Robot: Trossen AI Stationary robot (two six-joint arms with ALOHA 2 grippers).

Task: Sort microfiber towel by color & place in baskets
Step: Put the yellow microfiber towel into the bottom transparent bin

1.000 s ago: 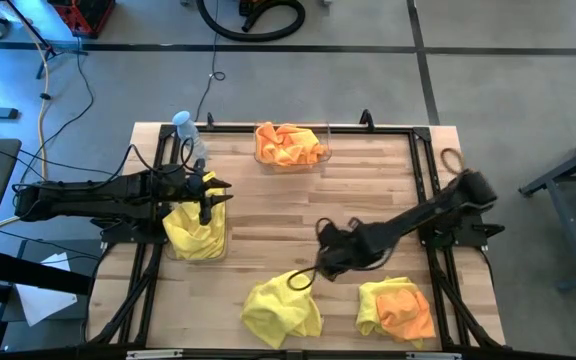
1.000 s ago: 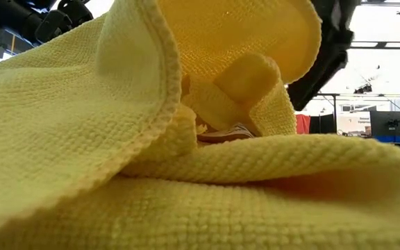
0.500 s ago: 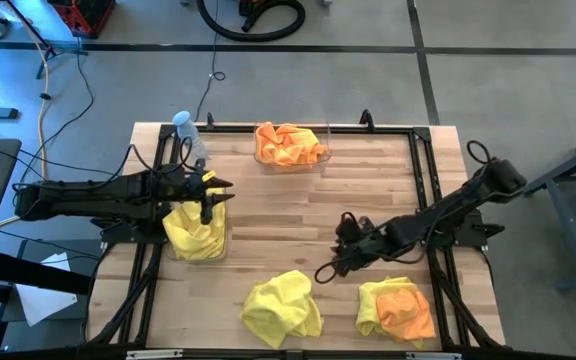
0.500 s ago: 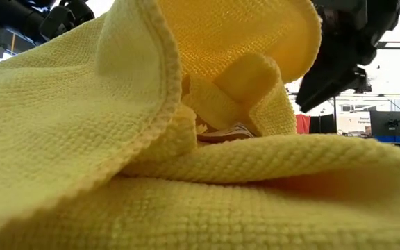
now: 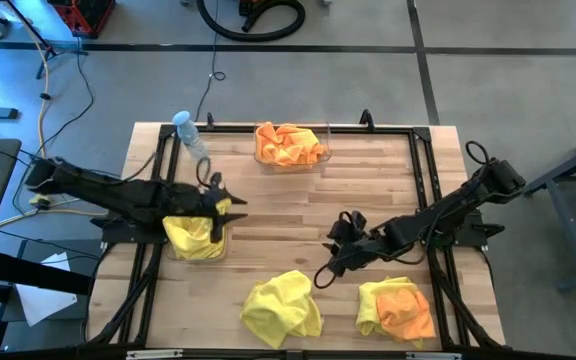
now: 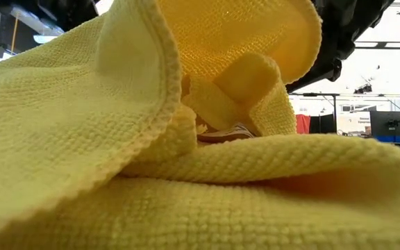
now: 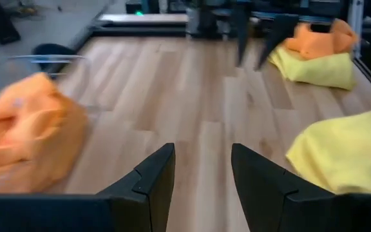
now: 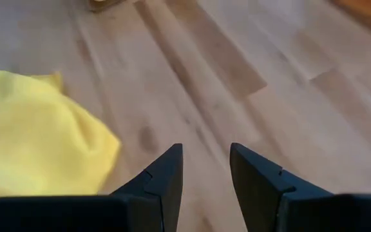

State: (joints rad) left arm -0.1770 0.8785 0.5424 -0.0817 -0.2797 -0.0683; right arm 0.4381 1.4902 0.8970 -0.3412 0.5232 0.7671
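Observation:
Yellow towels fill the basket (image 5: 196, 238) at the table's left. Orange towels (image 5: 290, 145) fill the basket at the far edge, seen also in the left wrist view as orange towels (image 7: 24, 135). A loose yellow towel (image 5: 281, 305) lies crumpled on the table at the near edge, close in front of the low camera as the yellow towel (image 6: 151, 153). A yellow and orange pile (image 5: 398, 310) lies to its right. My left gripper (image 5: 225, 206), open, hovers over the yellow basket's right rim. My right gripper (image 5: 332, 258), open, hangs between the loose towel and the pile, touching neither.
A clear water bottle (image 5: 190, 135) stands at the far left corner. Black frame rails (image 5: 423, 170) run along the table's sides. Bare wood (image 5: 288, 210) lies between both grippers. The right arm (image 6: 339, 42) shows dark at the upper right of the low view.
My right gripper has turned, staying at about the same place over the table. The towel lies as before. My left arm has swung, and its gripper has shifted slightly toward the right over the yellow basket.

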